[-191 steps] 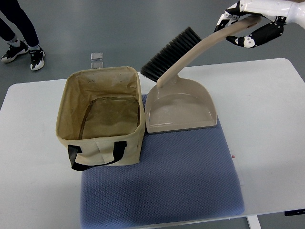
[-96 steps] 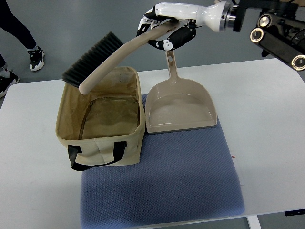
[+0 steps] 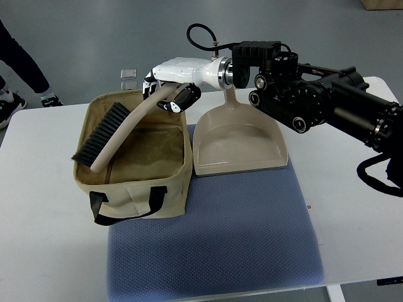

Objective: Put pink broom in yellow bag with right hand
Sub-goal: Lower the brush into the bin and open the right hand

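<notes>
Fingers of the right hand (image 3: 169, 94) are closed around the handle end of the broom (image 3: 116, 134), which slants toward 8 o'clock, bristle head over the bag (image 3: 135, 201), probably so it drops in cleanly.

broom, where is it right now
In the top view, left of the dustpan, the broom slants over the open bag, its handle gripped by the right hand.

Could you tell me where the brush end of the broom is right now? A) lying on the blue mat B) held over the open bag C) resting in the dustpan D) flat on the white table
B: the broom, gripped by the right hand, angles down with its bristles over the bag, apart from the dustpan.
</notes>
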`<action>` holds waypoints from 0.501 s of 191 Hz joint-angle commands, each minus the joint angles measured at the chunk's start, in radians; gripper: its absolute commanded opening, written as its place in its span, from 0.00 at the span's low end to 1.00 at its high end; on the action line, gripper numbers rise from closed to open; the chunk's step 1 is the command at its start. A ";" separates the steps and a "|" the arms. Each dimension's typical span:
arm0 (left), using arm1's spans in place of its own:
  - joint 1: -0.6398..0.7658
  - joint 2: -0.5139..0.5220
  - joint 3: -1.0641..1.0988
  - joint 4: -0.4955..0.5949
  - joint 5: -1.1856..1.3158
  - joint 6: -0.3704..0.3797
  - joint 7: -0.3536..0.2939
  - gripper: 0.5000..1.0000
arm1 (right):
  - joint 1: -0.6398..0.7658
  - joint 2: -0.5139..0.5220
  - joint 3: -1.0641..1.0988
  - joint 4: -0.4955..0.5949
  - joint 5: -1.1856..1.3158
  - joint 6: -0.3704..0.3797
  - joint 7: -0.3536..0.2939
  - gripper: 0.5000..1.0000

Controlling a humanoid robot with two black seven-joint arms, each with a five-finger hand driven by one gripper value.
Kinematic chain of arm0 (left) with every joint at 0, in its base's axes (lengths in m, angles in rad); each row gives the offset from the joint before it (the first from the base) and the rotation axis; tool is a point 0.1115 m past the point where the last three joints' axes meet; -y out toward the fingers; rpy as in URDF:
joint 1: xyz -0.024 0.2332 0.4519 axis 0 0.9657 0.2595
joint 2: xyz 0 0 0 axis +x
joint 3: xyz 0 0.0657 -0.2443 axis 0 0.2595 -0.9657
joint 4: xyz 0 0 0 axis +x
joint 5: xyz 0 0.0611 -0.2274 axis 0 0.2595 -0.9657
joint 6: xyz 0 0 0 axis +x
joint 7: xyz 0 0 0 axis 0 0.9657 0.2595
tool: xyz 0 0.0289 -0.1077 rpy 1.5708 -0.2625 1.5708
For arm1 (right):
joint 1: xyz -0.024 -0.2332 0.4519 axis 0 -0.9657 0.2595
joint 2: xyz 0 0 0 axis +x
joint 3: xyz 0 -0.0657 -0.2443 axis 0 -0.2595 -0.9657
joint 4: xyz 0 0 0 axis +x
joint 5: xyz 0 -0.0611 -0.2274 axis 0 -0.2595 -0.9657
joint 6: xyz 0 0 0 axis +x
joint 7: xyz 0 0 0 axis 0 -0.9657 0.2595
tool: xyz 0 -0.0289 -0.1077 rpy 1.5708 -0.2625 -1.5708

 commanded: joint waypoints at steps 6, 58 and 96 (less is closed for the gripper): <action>0.000 0.000 0.000 0.000 0.000 0.000 0.000 1.00 | -0.006 0.005 -0.043 -0.011 -0.017 -0.043 -0.003 0.00; 0.000 0.000 0.001 0.000 0.000 0.000 0.000 1.00 | -0.032 0.005 -0.048 -0.012 -0.009 -0.075 -0.001 0.58; 0.000 0.000 0.000 0.000 0.000 0.000 0.000 1.00 | -0.036 0.000 -0.034 -0.011 0.000 -0.075 0.000 0.62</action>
